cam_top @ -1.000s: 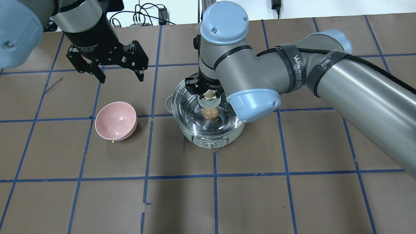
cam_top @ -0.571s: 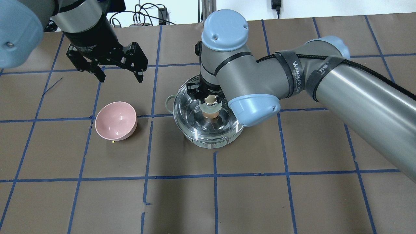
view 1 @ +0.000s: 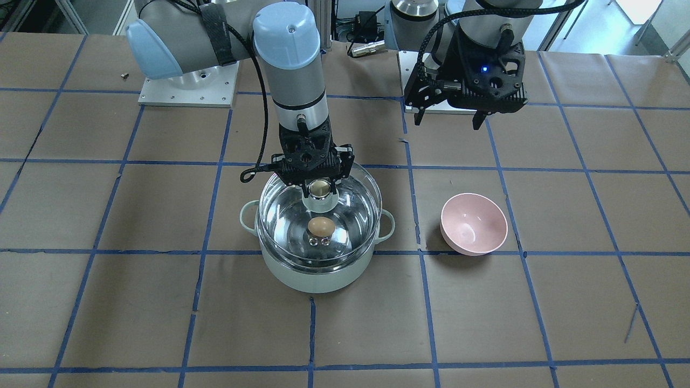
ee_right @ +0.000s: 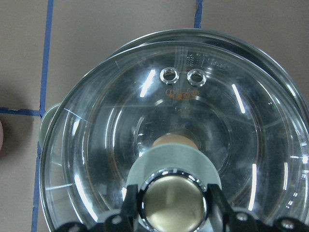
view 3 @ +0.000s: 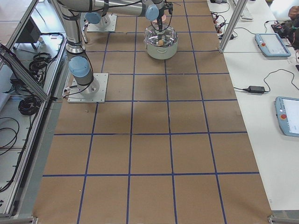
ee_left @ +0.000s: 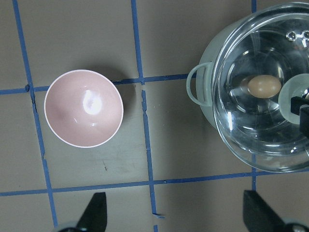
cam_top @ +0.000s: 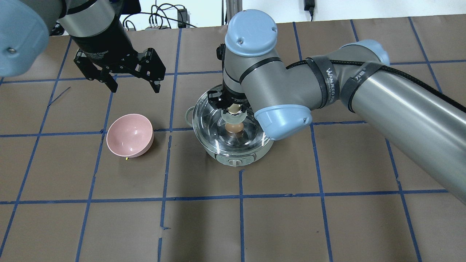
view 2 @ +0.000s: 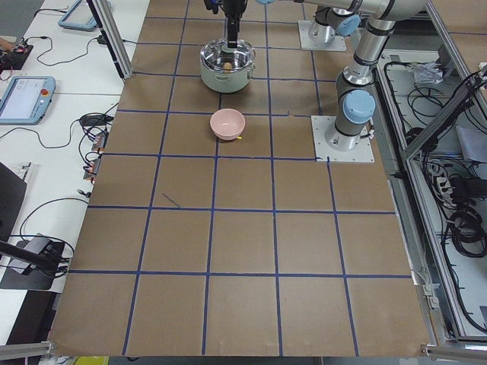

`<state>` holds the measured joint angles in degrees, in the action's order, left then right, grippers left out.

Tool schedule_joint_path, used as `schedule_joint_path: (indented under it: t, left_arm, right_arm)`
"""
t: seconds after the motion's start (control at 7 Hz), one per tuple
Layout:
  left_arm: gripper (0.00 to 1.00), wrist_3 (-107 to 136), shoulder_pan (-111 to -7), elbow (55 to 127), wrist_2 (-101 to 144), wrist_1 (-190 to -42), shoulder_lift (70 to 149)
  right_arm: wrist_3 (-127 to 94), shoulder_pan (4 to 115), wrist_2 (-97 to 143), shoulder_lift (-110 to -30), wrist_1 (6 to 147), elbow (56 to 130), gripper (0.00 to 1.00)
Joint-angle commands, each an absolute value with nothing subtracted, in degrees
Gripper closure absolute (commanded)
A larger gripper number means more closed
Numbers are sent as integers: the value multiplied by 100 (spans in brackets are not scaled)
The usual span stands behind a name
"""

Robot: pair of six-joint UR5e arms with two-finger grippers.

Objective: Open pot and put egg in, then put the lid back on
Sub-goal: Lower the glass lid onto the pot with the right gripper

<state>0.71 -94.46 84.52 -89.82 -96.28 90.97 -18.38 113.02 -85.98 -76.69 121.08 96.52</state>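
The mint-green pot (view 1: pixel 318 276) stands mid-table, also in the overhead view (cam_top: pixel 233 157). The tan-brown egg (view 1: pixel 321 226) lies inside on the steel bottom, seen through the glass (cam_top: pixel 234 127) (ee_left: pixel 263 85). My right gripper (view 1: pixel 319 188) (cam_top: pixel 235 108) is shut on the gold-beige knob of the clear glass lid (view 1: pixel 285 215) (ee_right: pixel 120 121). It holds the lid over the pot, slightly off-centre, so the pot's rim (ee_right: pixel 231 36) shows beyond the lid's edge. My left gripper (cam_top: pixel 133 84) (view 1: pixel 447 121) is open and empty, high above the table behind the bowl.
A pink bowl (cam_top: pixel 129 135) (view 1: pixel 473 223) (ee_left: pixel 83 108) stands empty on the table beside the pot, on my left. The table is brown with a blue tape grid. The arm bases (view 2: pixel 346 137) stand at the robot's edge.
My right gripper kept the lid almost still over the pot. The egg, the bowl and the left gripper have not moved.
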Motion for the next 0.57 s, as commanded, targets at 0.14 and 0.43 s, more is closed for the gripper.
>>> schedule_joint_path:
  t: [0.14,0.43]
  left_arm:
    - [0,88,-9431,8464,-8982,-9624,9088]
    - [0,88,-9439,8473,-8974,-9624,9070]
  right_arm:
    - [-1688,11294,-8596,-7655,12173,9642,62]
    - [-1617,11259,-8587,-7655,12199,9650,62]
